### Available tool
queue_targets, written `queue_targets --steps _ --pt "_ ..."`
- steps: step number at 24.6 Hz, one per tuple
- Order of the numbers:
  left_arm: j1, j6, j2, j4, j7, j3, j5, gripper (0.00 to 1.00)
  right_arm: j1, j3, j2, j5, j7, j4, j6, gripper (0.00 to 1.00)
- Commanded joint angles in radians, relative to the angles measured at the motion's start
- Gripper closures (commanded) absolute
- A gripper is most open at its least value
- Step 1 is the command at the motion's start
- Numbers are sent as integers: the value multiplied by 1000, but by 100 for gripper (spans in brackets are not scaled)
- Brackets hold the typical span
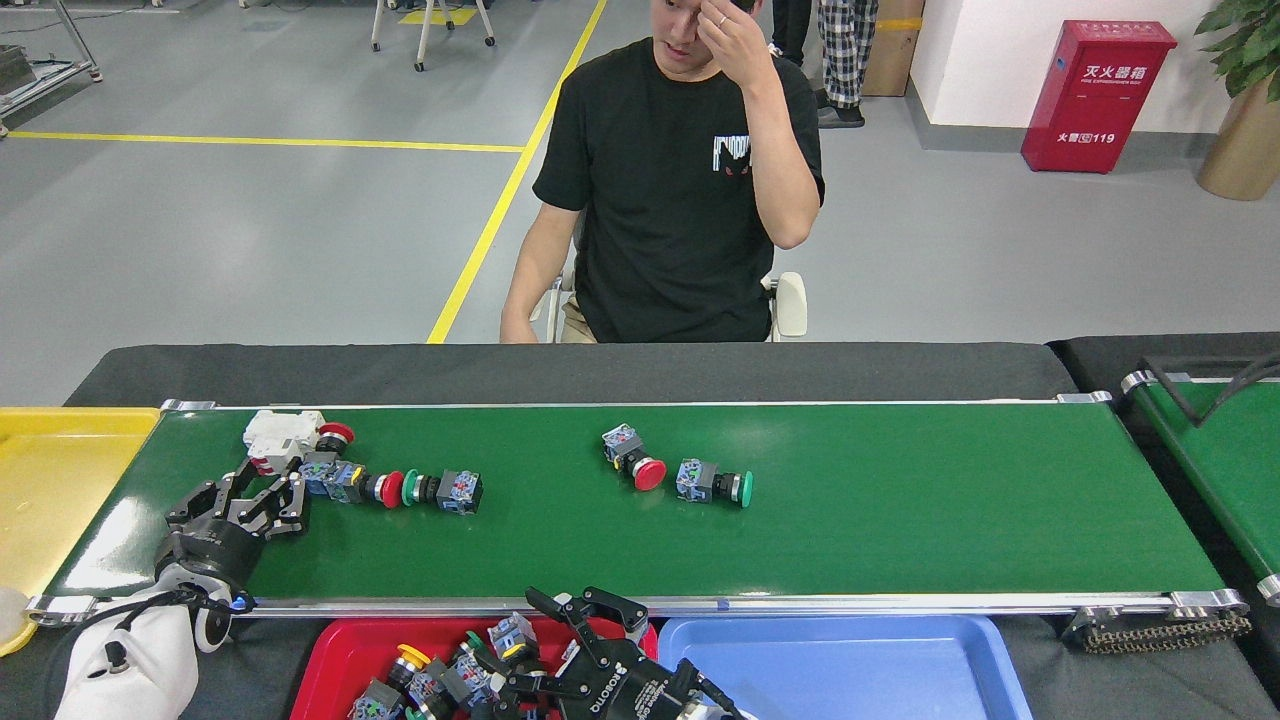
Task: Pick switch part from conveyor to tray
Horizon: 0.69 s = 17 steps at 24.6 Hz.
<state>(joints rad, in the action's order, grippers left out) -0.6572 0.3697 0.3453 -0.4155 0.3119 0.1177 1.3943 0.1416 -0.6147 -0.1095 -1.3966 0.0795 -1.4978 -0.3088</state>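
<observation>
The conveyor (900,520) spans the view. Near its middle lie a red-capped switch part (632,460) and a green-capped one (712,483). At its left end a white block (283,432) sits with a row of switch parts (400,488). My left gripper (262,492) rests low on the belt just in front of that row, open and empty. My right gripper (505,632) hangs over the red tray (320,665) at the bottom edge. Its fingers (590,603) are wide open.
The red tray holds several switch parts. A blue tray (850,660) lies to its right and a yellow tray (60,480) sits off the belt's left end. A person (680,200) sits behind the table. A second green belt (1220,460) stands at the right.
</observation>
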Motion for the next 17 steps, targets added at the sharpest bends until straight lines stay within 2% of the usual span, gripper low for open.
queue_targets --steps 1,4,7,9,12,13,15,17 --pt "1 49 37 -91 12 -12 -29 88 -14 78 11 4 -4 -45 48 0" --pt "120 130 92 -312 4 -29 -78 90 -82 224 14 4 -6 -98 206 0" --pt "330 173 104 -643 -4 -33 -89 90 -129 366 42 4 -9 -125 335 0" --pt "481 193 101 -867 -17 -36 -89 90 -163 457 70 5 -9 -142 346 0" --pt "691 235 84 -1180 -68 -27 -86 90 -226 608 74 5 -52 -150 346 0" --pt "726 238 75 -1232 -88 -26 -81 90 -238 641 74 5 -69 -148 346 0" --pt "795 239 -5 -1344 -160 26 -70 89 -258 716 76 5 -98 -151 346 0" --pt "800 238 -89 -1362 -232 99 -21 89 -275 768 80 5 -109 -154 343 0"
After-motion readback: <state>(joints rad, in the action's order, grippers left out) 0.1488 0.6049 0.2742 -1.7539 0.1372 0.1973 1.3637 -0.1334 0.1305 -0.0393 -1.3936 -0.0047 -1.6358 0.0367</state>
